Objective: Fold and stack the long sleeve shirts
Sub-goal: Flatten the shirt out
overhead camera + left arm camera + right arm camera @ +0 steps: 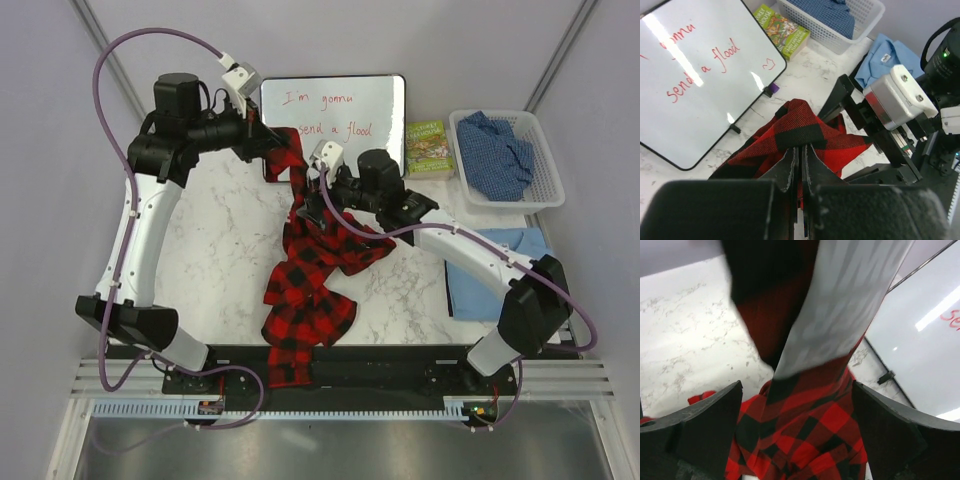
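Note:
The red-and-black checked flannel (312, 270) hangs from my left gripper (277, 143) down to the marble table, and its lower end drapes over the front edge. In the left wrist view the left gripper (801, 148) is shut on a fold of the flannel (805, 125). My right gripper (303, 188) is open beside the hanging cloth. In the right wrist view the flannel (810, 415) hangs between its spread fingers (710, 420), with a white patch of it above. The light blue shirt (500, 268) lies flat at the right. The darker blue speckled shirt (497, 152) lies in a basket.
A white basket (547, 190) stands at the back right with a green book (430, 147) beside it. A whiteboard (340, 110) with red writing lies at the back centre, just behind both grippers. The right arm reaches over the light blue shirt.

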Controlling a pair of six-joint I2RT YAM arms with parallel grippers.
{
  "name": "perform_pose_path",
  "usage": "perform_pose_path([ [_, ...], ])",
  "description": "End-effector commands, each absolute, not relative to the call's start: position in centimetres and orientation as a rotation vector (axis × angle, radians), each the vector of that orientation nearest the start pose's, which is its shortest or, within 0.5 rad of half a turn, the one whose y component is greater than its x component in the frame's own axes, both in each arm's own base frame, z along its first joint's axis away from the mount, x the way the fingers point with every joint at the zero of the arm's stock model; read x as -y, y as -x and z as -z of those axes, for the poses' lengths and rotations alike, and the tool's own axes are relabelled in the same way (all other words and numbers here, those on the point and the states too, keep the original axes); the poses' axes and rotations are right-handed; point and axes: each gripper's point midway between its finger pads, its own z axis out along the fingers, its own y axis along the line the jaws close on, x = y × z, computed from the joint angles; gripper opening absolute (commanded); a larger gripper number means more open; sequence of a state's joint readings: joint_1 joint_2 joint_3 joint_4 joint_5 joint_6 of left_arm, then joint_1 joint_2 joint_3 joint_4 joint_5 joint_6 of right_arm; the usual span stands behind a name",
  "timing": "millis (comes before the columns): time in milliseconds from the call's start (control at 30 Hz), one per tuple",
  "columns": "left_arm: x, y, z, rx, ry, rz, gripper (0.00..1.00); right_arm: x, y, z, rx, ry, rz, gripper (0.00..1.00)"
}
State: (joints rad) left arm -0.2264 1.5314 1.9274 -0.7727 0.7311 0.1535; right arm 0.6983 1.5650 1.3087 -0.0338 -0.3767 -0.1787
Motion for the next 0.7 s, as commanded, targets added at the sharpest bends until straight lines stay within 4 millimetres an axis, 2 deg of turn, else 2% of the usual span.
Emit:
perform_pose_path([
  [0, 21.5, -33.4, -44.2, -1.656, -0.862, 0.907, 0.02, -37.3, -35.6, -34.6, -1.395, 0.937, -0.677, 0.91],
  [33, 21.8, -32.8, -45.2, -1.622, -0.881, 0.923, 0.02, -36.9, -36.8, -34.9, -1.398, 0.907, -0.606, 0.82],
  [100, 22.7, -31.4, -46.2, -1.578, -0.929, 0.995, 0.02, -36.5, -37.7, -35.2, -1.397, 0.892, -0.549, 0.48],
  [133, 22.9, -30.8, -47.1, -1.565, -0.925, 1.017, 0.02, -36.2, -38.1, -36.0, -1.387, 0.879, -0.529, 0.29],
  [167, 23.1, -30.4, -47.4, -1.56, -0.932, 1.047, 0.02, -35.8, -38.4, -36.5, -1.397, 0.854, -0.531, 0.0],
  [200, 23.1, -30.4, -47.3, -1.564, -0.929, 1.058, 0.02, -35.3, -38.6, -37.0, -1.405, 0.834, -0.544, 0.0],
  [233, 22.9, -30.2, -46.7, -1.589, -0.917, 1.058, 0.16, -34.6, -38.3, -38.6, -1.383, 0.812, -0.553, 0.0],
  [300, 21.4, -30.7, -45.2, -1.65, -0.841, 0.976, 0.37, -32.5, -39.0, -40.4, -1.381, 0.736, -0.531, 0.0],
  [333, 20.2, -29.7, -43.3, -1.689, -0.798, 0.941, 0.42, -31.2, -38.8, -41.9, -1.364, 0.709, -0.519, 0.0],
  [367, 18.4, -30.6, -42.9, -1.659, -0.751, 0.88, 0.54, -29.5, -39.5, -42.5, -1.373, 0.669, -0.494, 0.0],
  [400, 17.9, -30.4, -37.8, -1.739, -0.747, 0.897, 0.62, -28.6, -39.5, -42.4, -1.395, 0.662, -0.485, 0.0],
  [433, 17.4, -28.2, -37.7, -1.687, -0.793, 0.85, 0.77, -27.6, -39.4, -43.0, -1.396, 0.652, -0.468, 0.0],
  [467, 16.9, -27.8, -35.6, -1.716, -0.802, 0.817, 0.77, -26.7, -39.7, -42.9, -1.41, 0.64, -0.443, 0.0],
  [500, 16.4, -27.2, -31.4, -1.782, -0.831, 0.791, 0.78, -26.1, -39.7, -42.6, -1.421, 0.638, -0.426, 0.0],
  [567, 16.0, -25.6, -28.0, -1.814, -0.894, 0.779, 0.79, -25.2, -39.4, -41.5, -1.445, 0.644, -0.404, 0.0],
  [600, 15.8, -24.7, -24.6, -1.873, -0.931, 0.791, 0.79, -24.7, -39.4, -40.7, -1.467, 0.643, -0.384, 0.0],
  [667, 16.7, -23.7, -21.1, -1.931, -1.027, 0.785, 0.79, -24.2, -39.7, -39.9, -1.497, 0.627, -0.376, 0.0],
])
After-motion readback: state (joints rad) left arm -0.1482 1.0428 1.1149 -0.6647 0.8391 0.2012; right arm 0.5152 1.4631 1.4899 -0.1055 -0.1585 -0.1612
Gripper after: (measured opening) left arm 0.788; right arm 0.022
